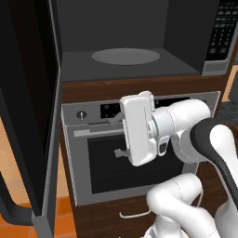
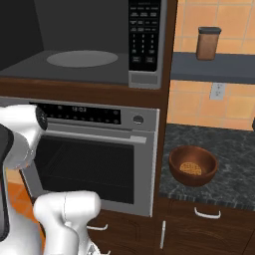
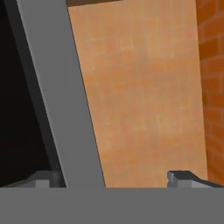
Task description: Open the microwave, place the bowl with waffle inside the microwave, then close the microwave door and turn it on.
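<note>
Fingers [image 3: 116, 177] stand wide apart with nothing between them, which suits a hand that has no more business with the door [image 1: 28, 116]. We see that door swung fully out at nine o'clock of the cavity, its grey edge running up past our left fingertip in the hand view. We judge the opening step done: the microwave [image 2: 84, 45] gapes, and its turntable [image 2: 82, 58] lies bare, ready to take a load. Our hand hangs in front of the oven [image 2: 94, 159], below the cavity, pointed toward the door side. Our bowl [image 2: 193, 165] sits on the bench [image 2: 234, 154] at three o'clock of the oven, upright, waffle [image 2: 190, 168] lying in its bottom, well apart from the hand. We reckon the next move is a swing across to that bowl, keeping the fingers spread to straddle its rim.
</note>
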Controlling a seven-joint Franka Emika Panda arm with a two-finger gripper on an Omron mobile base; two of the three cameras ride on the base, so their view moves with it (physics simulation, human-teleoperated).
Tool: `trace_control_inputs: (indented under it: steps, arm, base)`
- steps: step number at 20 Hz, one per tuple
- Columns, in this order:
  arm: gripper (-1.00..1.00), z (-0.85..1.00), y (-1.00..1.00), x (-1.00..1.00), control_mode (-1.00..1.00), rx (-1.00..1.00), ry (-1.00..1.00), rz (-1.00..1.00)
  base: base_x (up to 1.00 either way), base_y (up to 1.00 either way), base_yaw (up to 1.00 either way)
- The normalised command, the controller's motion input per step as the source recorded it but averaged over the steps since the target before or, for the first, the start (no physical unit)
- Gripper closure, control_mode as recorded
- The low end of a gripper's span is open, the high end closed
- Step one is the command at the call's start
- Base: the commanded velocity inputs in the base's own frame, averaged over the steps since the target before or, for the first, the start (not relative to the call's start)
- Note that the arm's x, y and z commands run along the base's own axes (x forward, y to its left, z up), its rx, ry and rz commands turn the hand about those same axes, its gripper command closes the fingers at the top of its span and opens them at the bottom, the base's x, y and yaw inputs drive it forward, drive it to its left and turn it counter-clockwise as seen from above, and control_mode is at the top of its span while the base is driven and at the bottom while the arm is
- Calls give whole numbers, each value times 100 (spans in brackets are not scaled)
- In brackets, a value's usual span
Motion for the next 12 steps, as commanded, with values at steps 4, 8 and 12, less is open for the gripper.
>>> trace_control_inputs:
  steps: [4, 8, 12]
  arm:
    - [-100, -27, -100, 33, -100, -12, -7, -15]
    - [-100, -7, -100, 7, -100, -16, 0, -27]
    - [-100, -13, -100, 1, -100, -12, 0, -30]
  base:
    - [0, 0, 0]
    - [0, 0, 0]
    - [0, 0, 0]
